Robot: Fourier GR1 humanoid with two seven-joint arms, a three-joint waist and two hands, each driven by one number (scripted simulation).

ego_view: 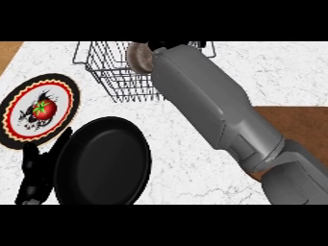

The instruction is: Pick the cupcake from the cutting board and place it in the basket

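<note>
Brown round cupcake [139,56] sits at twelve o'clock over the wire metal basket [117,77], beside the right hand [168,45]. Whether its fingers clasp the cupcake cannot be told. Left hand [33,175], at eight o'clock, rests with relaxed fingers.

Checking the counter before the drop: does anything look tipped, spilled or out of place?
Nothing stands out. The basket stands upright, the decorated plate and black plate lie flat, the cutting board is bare where visible. The right hand holds the cupcake over the basket.

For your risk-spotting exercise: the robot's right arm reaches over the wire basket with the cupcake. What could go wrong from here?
1. The cupcake shows above the wire basket's near part; released there, it might catch the rim.
2. The right forearm hides the hand and much of the basket, so the release may be hard to judge.
</note>
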